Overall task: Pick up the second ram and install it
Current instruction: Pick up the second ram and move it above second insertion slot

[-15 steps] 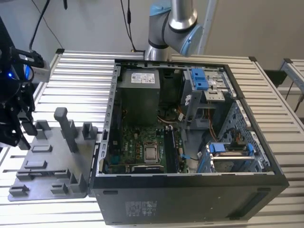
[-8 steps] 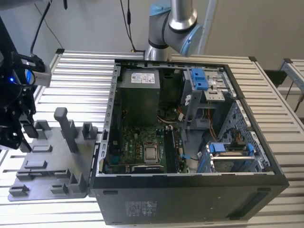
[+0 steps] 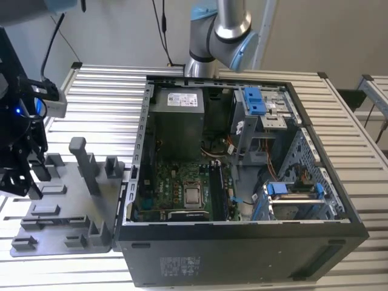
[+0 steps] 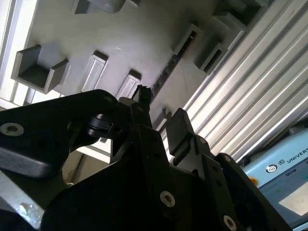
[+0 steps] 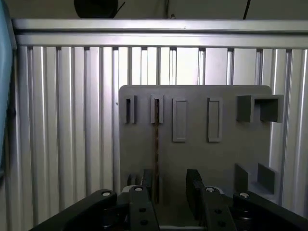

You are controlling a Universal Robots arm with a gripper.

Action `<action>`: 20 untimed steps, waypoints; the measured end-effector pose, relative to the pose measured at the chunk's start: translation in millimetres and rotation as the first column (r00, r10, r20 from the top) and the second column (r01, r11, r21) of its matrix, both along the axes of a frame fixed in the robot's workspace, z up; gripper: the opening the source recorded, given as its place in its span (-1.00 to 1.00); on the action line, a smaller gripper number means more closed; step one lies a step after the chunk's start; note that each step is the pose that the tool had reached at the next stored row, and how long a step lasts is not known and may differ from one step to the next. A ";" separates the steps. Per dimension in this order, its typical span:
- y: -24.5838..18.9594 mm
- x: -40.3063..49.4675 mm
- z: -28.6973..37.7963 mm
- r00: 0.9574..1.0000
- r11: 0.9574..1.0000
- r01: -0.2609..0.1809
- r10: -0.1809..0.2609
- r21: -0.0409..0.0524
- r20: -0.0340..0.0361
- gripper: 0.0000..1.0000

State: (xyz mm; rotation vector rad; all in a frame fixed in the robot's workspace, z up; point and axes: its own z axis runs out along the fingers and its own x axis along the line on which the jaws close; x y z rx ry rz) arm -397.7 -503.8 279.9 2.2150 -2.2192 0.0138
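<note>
Thin, dark green-black second ram [image 5: 155, 144] stands edge-on in slotted holders of grey plastic tray [image 5: 240, 154] on ribbed metal counter [image 5: 62, 120]. Likely kept upright so flat faces can be pinched. Black two-finger tool [image 5: 169, 185] released, jaws spread, aligned along strip, straddling its near end. Nothing gripped. Open black computer case [image 3: 242, 242] just beside tray.
</note>
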 end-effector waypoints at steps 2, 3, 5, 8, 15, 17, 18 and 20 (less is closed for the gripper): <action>-0.2 -0.3 -3.6 1.000 1.000 0.000 0.000 0.000 0.002 -0.16; -0.3 -0.5 -5.3 1.000 1.000 0.000 0.000 0.000 0.002 -0.16; -0.3 -1.0 -8.7 1.000 1.000 0.000 0.000 0.000 0.002 -0.16; -0.3 -1.9 -14.2 1.000 1.000 0.000 0.000 0.000 0.002 -0.16; -0.6 -3.9 -26.9 1.000 1.000 0.000 0.000 0.000 0.002 -0.16; -0.6 -4.4 -30.5 1.000 1.000 0.000 0.000 0.000 0.002 -0.16; -0.6 -4.7 -32.4 1.000 1.000 0.000 0.000 0.000 0.002 -0.16; -0.6 -5.3 -36.0 1.000 1.000 0.000 0.000 0.000 0.002 -0.16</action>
